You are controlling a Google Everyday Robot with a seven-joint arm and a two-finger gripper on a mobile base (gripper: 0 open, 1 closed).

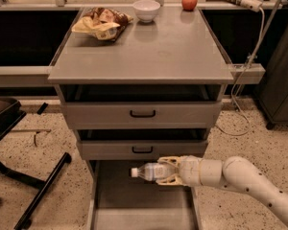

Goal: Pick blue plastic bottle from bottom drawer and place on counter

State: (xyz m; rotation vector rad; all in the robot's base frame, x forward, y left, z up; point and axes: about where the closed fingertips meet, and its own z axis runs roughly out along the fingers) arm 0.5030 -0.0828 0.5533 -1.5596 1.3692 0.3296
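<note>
Gripping bottle [148, 171] body, gripper [165, 170] closed around it | holding sideways above drawer [134, 200] floor | likely clearing walls for counter [144, 51].

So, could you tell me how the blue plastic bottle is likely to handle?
Probably light: the blue plastic bottle is small and looks clear. Held sideways in the gripper above the bottom drawer, its round body could roll if laid flat on the counter.
</note>
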